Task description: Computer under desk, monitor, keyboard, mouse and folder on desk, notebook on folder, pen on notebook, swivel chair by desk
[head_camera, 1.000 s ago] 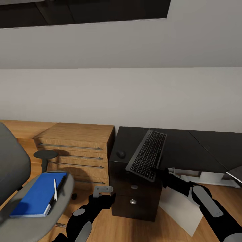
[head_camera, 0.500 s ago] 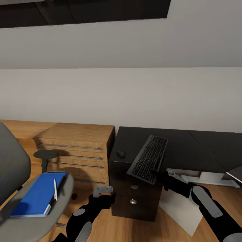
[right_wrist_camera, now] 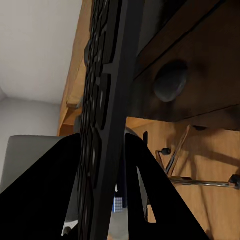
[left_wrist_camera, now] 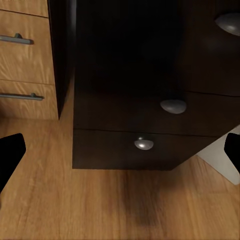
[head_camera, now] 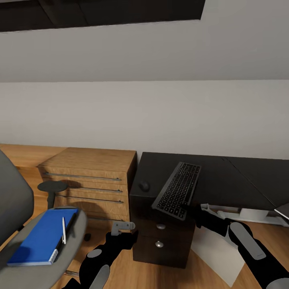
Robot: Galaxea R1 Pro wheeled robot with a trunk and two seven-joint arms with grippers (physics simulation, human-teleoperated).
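Note:
My right gripper is shut on the near end of the dark grey keyboard. The keyboard slants over the glossy black desk, and the right wrist view shows it edge-on between the fingers. The small black mouse rests on the desk's left end. The blue folder lies on the grey swivel chair at the lower left, with the white pen on it. My left gripper hangs open before the dark cabinet. The notebook is out of view.
A wooden drawer chest stands left of the desk. The dark cabinet with round knobs sits under the desk's left end. A pale box-shaped panel, apparently the computer, leans beside it on the wooden floor.
The keyboard's far end has come down closer to the desk top. The whole view has shifted a little, so the chair and folder appear lower and further left.

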